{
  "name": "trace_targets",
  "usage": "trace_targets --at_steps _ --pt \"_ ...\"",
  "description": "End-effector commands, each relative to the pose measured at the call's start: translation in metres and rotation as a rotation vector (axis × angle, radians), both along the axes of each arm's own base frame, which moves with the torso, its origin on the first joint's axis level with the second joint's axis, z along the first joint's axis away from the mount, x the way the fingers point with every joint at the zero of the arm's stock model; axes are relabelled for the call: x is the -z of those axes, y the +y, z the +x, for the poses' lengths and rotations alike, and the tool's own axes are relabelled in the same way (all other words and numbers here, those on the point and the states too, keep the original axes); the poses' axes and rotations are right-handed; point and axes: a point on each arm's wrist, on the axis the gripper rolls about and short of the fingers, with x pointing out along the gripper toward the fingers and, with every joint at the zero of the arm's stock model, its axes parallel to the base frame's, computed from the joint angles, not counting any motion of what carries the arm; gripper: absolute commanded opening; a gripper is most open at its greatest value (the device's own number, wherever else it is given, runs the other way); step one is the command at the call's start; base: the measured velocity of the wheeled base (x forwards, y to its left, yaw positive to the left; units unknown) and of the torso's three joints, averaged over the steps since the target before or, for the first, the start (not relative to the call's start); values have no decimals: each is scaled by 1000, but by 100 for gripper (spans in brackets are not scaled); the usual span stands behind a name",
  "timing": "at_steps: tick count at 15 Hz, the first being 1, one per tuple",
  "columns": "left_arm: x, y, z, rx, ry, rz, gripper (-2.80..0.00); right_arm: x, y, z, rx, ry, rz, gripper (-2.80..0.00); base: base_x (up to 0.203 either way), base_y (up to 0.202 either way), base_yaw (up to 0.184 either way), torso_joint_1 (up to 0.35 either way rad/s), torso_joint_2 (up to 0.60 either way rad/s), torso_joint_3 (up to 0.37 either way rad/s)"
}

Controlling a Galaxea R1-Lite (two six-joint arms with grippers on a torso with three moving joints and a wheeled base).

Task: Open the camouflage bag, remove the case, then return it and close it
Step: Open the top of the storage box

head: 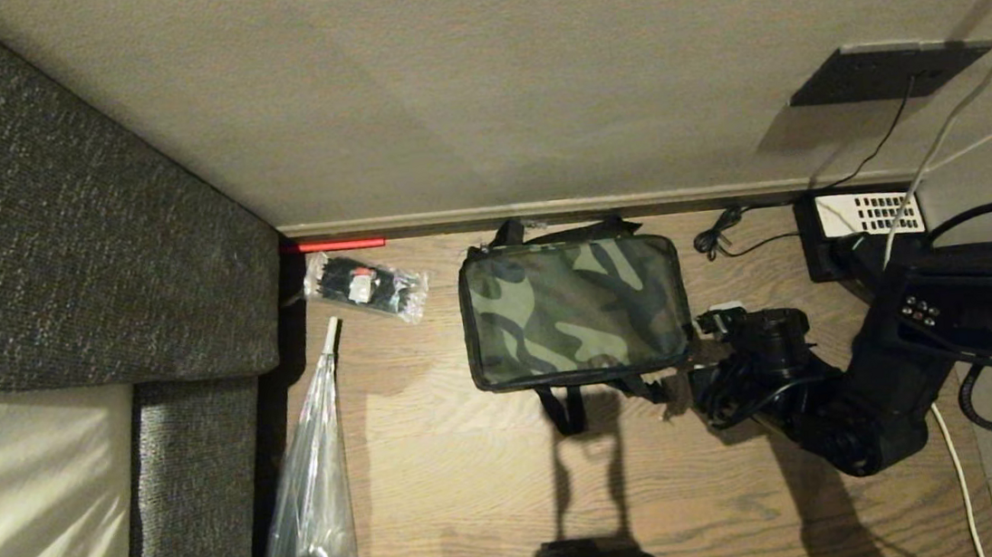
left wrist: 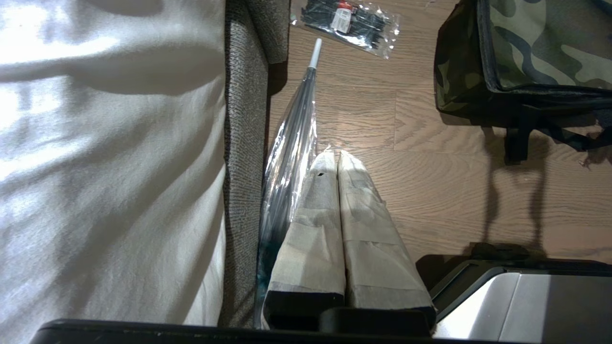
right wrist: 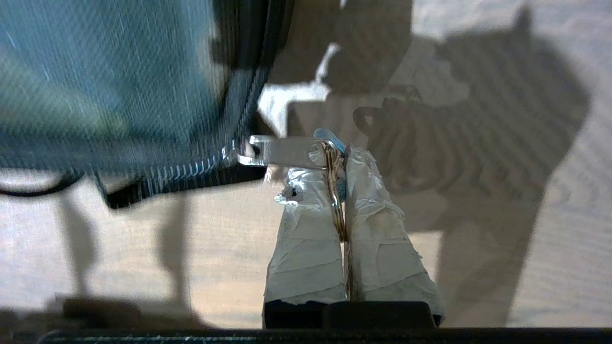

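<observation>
The camouflage bag point(head: 574, 310) lies flat on the wood floor near the wall, its lid down; its near left corner point(left wrist: 521, 48) shows in the left wrist view. My right gripper point(head: 690, 360) is at the bag's front right corner, shut on a metal ring point(right wrist: 334, 191) linked to the silver zipper pull point(right wrist: 282, 152). The pull stretches sideways from the zipper teeth point(right wrist: 191, 169) at the bag's edge. My left gripper point(left wrist: 334, 157) hangs shut and empty over the floor beside the sofa. The case is hidden.
A grey sofa point(head: 72, 228) with a white cushion fills the left. A clear packet of black ties point(head: 365, 286) and a wrapped umbrella point(head: 315, 478) lie left of the bag. A black phone with white keys point(head: 864, 220) and cables sit at the right by the wall.
</observation>
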Motion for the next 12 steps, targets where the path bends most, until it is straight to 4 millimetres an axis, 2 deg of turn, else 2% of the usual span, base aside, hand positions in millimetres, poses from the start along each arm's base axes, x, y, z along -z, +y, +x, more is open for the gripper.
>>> trace_targets --at_steps 1,4,12 --pt "0 0 0 0 0 0 -280 -11 2 4 0 -46 14 -280 0 0 0 0 0 0" --pt "0 0 0 0 0 0 -280 -22 3 8 2 -76 26 -280 0 0 0 0 0 0" --pt "0 0 0 0 0 0 -280 -29 4 12 3 -114 29 -280 0 0 0 0 0 0"
